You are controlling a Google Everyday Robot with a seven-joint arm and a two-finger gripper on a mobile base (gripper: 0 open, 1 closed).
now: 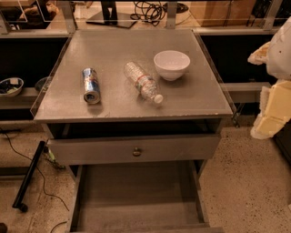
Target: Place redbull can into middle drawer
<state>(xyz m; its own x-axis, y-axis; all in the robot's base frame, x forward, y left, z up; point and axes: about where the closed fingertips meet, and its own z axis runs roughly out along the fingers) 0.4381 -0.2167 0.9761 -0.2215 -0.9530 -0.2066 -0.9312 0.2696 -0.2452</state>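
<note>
— What sits nearest?

— The open drawer [136,195], pulled out low at the front, its floor bare. Just above it is a drawer front [173,148] with a brass knob [137,151]. A black rod [29,175] lies on the floor to the left.

— And the can?

— The can [91,85] lies on its side on the left of the tabletop [113,50], above the drawer. To its right a clear bottle [142,82] lies on its side, apart from it. A white bowl [171,64] stands farther right.

— Where is the tool?

— The tool [272,109] hangs off the right edge of the tabletop, well apart from the can, with the bottle and bowl between them. It is fully open.

— Behind?

— Cables [150,9] on the far surface.
</note>
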